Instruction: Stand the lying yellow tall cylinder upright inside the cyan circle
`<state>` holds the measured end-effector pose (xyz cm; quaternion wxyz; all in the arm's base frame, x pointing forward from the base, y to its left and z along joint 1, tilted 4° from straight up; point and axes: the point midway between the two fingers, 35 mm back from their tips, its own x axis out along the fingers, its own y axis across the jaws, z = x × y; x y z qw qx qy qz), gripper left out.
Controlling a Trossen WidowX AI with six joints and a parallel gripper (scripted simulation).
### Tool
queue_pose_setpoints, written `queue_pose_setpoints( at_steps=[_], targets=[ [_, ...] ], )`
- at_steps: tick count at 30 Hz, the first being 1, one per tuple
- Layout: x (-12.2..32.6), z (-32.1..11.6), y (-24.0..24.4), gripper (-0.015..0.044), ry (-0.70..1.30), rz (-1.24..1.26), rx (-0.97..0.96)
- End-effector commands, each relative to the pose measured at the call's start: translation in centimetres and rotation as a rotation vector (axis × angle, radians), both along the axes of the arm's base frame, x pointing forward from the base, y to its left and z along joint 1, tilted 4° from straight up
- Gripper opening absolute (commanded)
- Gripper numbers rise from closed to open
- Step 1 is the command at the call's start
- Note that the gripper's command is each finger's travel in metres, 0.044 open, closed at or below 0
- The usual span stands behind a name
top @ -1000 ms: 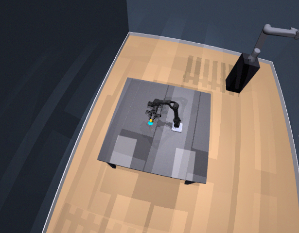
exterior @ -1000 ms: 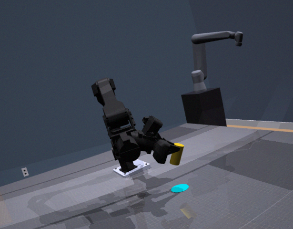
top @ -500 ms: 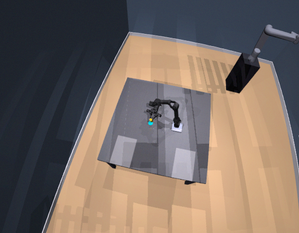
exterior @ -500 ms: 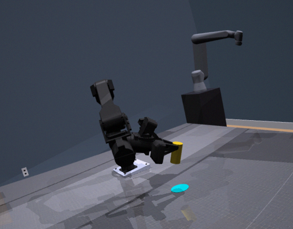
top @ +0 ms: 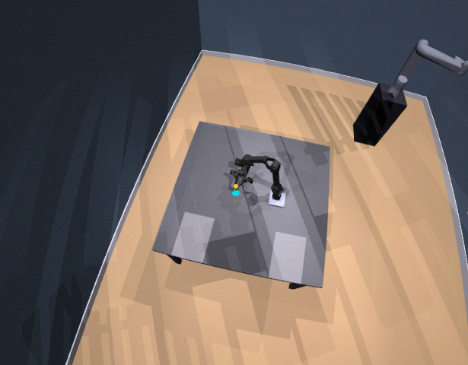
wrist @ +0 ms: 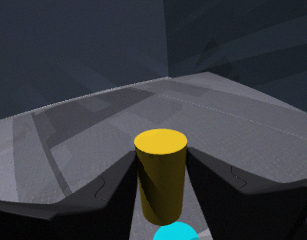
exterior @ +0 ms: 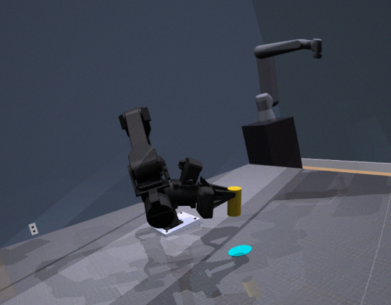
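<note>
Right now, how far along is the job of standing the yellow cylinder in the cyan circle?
Done: the tool is shut on the yellow cylinder, lifted off the table and upright. In hand: it hangs above the cyan circle, not touching it. Left: lower it onto the circle, release, withdraw.
</note>
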<state>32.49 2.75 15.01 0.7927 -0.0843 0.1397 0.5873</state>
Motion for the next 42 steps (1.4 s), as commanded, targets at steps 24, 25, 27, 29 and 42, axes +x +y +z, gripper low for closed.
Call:
queue_pose_setpoints(
  at_steps=[24, 25, 27, 29, 42],
  targets=[
    [-0.1, 0.9, -1.6, 0.0105, -0.131, -0.092, 0.142],
    [-0.1, 0.9, -1.6, 0.0105, -0.131, -0.092, 0.142],
    [-0.1, 0.9, -1.6, 0.0105, -0.131, -0.092, 0.142],
    [-0.1, 0.9, -1.6, 0.0105, -0.131, -0.092, 0.142],
    [0.0, 0.1, -1.7, 0.0105, -0.131, -0.092, 0.142]
  ],
)
